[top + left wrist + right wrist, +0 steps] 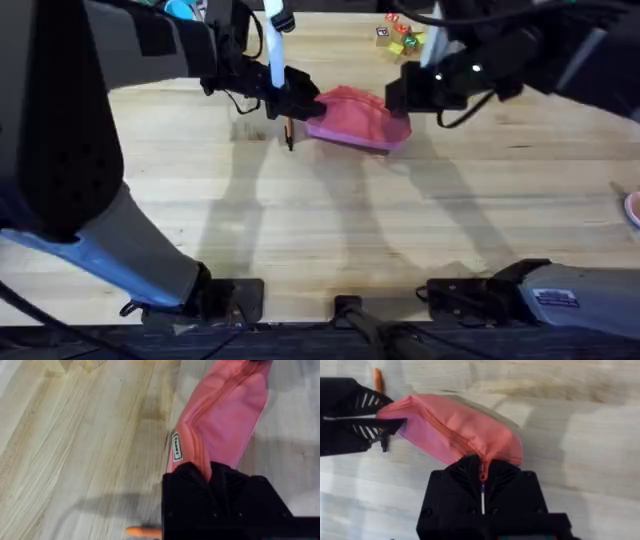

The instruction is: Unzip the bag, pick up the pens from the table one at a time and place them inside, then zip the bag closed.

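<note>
The pink bag [355, 117] is up above the table [330, 220] at the back middle, held at both ends. My left gripper [298, 104] is shut on its left end, and in the left wrist view the black fingers [190, 485] pinch the fabric of the bag [225, 415]. My right gripper [402, 92] is shut on the right end. In the right wrist view this gripper [482, 469] clamps the bag [455, 430] where the zipper line ends. An orange pen [289, 131] lies on the wood just under the left gripper; the same pen [142, 532] [378, 380] shows in both wrist views.
Small coloured blocks [398, 36] sit at the back right of the table. A pink object [633, 208] pokes in at the right edge. Bare wood stretches from the bag to the front edge.
</note>
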`<state>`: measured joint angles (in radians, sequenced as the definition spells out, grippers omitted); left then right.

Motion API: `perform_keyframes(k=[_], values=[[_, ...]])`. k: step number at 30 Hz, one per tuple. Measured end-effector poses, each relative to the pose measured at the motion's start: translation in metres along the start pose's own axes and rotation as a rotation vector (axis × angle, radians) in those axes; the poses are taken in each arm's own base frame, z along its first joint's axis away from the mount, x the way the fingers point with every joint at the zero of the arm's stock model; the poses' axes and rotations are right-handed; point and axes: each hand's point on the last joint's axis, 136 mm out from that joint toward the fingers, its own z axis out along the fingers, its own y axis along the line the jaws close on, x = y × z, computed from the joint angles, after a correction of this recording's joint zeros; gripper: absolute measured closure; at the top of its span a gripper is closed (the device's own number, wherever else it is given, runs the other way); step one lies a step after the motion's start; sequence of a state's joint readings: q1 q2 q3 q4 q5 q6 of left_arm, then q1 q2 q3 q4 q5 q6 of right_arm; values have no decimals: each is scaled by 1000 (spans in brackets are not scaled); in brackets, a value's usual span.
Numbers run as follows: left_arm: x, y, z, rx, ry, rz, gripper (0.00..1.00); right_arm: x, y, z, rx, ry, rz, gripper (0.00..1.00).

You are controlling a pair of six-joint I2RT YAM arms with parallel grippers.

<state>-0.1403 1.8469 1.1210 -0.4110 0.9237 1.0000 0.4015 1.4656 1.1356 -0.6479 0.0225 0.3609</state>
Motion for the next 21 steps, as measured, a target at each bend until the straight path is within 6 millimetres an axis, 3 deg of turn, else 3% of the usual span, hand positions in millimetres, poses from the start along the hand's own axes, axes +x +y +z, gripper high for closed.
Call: perform_keyframes(k=[13,21], values=[[7,6,-3,-28,27,-6,958,-16,35,28,13,33,-106,969],[9,11,-6,-47,35,-5,958,-22,45,34,-9,7,-121,972]])
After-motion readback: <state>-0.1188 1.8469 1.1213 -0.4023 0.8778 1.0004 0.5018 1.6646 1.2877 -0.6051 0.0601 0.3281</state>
